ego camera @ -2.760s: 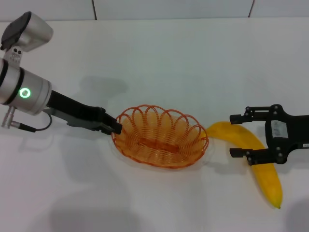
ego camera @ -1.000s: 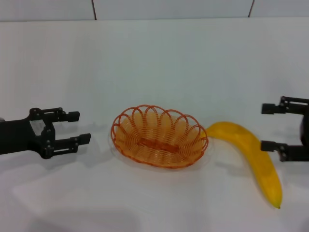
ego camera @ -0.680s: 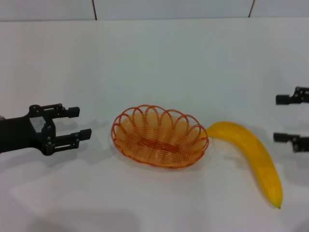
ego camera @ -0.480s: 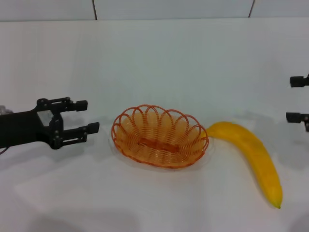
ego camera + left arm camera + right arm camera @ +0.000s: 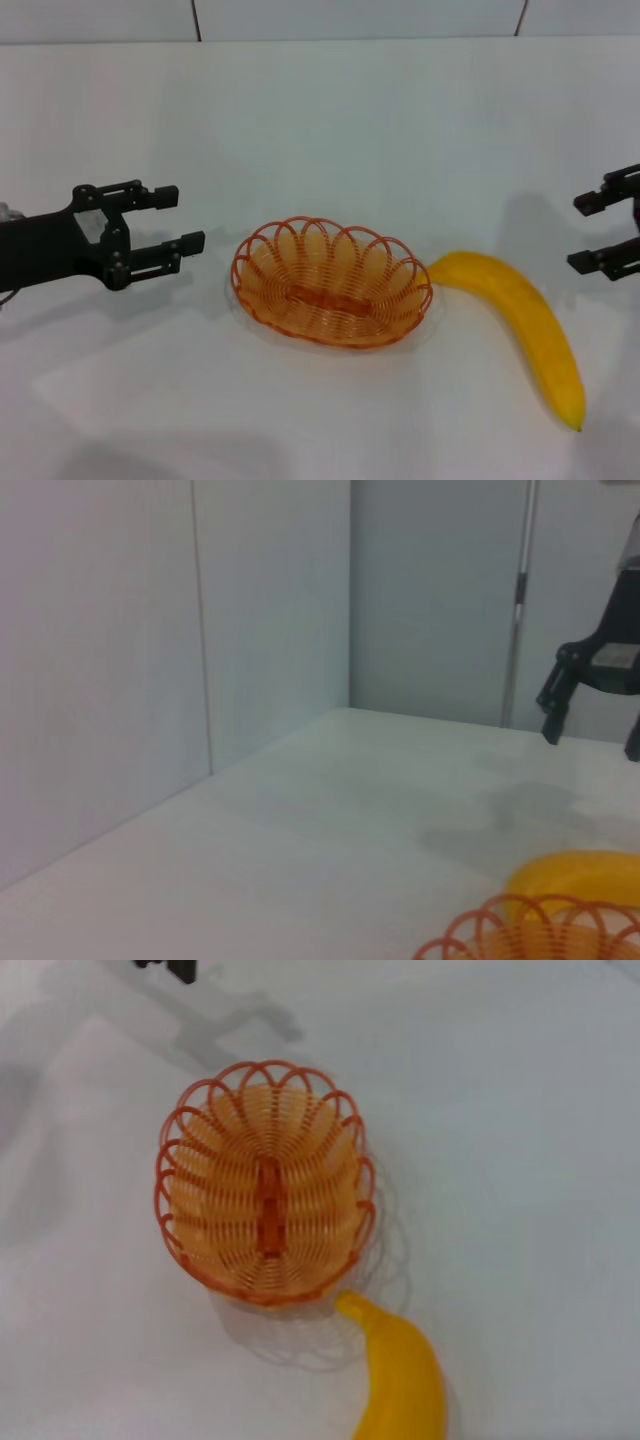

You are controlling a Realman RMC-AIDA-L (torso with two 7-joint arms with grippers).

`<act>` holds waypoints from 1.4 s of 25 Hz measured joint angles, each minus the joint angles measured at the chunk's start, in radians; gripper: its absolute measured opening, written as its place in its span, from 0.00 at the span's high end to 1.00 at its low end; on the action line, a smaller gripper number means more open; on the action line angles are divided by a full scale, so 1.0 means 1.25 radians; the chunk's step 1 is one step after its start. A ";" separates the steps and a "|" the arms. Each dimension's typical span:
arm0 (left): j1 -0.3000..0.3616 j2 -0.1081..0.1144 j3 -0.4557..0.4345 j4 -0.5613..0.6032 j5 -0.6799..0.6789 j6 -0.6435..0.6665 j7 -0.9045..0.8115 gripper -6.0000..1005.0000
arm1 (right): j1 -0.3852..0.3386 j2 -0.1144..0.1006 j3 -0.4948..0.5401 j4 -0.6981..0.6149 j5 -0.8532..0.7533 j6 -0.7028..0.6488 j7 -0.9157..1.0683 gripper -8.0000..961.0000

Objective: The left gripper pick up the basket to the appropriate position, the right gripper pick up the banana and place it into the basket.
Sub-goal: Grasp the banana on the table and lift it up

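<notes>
The orange wire basket [image 5: 332,281] sits empty on the white table, mid-view. The yellow banana [image 5: 522,322] lies on the table just right of it, one end close to the basket's rim. My left gripper [image 5: 186,218] is open and empty, a short gap left of the basket, fingers pointing at it. My right gripper [image 5: 579,234] is open and empty at the right edge, above and right of the banana. The right wrist view shows the basket [image 5: 265,1196] and part of the banana [image 5: 402,1380] from above. The left wrist view shows the basket's rim [image 5: 540,932] and the banana [image 5: 580,874].
The white table [image 5: 330,120] extends behind and in front of the objects, with a pale wall at its back edge. In the left wrist view the right gripper [image 5: 598,685] hangs far off above the table.
Both grippers drew back from the basket's rim and the banana and stand apart from them. Over the last half second the right gripper came back in from the edge. Basket and banana stayed put.
</notes>
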 joint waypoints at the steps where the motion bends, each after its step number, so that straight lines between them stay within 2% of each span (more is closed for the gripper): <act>1: -0.002 0.000 0.000 -0.002 -0.001 -0.003 0.000 0.32 | 0.005 0.001 -0.007 0.005 0.003 0.003 0.006 0.21; 15: -0.019 0.000 0.001 -0.028 -0.019 -0.021 0.011 0.32 | 0.030 0.004 -0.226 0.169 0.012 0.175 0.103 0.21; 20: -0.022 -0.001 0.001 -0.029 -0.021 -0.021 0.011 0.32 | 0.032 0.004 -0.251 0.201 0.021 0.211 0.108 0.21; 35: -0.023 -0.002 0.000 -0.029 -0.022 -0.021 0.007 0.32 | 0.025 0.002 -0.254 0.245 0.015 0.287 0.110 0.21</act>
